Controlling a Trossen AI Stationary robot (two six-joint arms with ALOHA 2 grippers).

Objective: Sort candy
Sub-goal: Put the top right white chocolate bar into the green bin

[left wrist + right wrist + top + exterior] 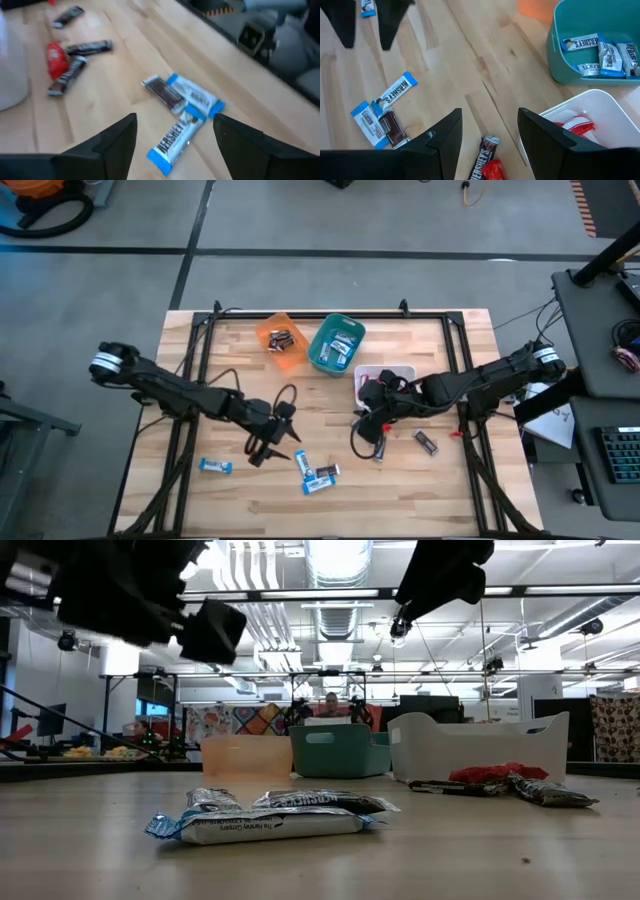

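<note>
Blue-and-white candy (pixel 265 825) near table's front edge.

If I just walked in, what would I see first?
Probably the three bins at the table's far side: orange bin, teal bin, white bin. Next, the blue-and-white and dark candy bars scattered near the front edge. The left gripper hangs open beside them; the right gripper waits open by the white bin.

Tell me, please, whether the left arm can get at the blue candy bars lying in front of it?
Probably yes: the left gripper hangs open just above the blue candy bars, and nothing lies between them on the table.
</note>
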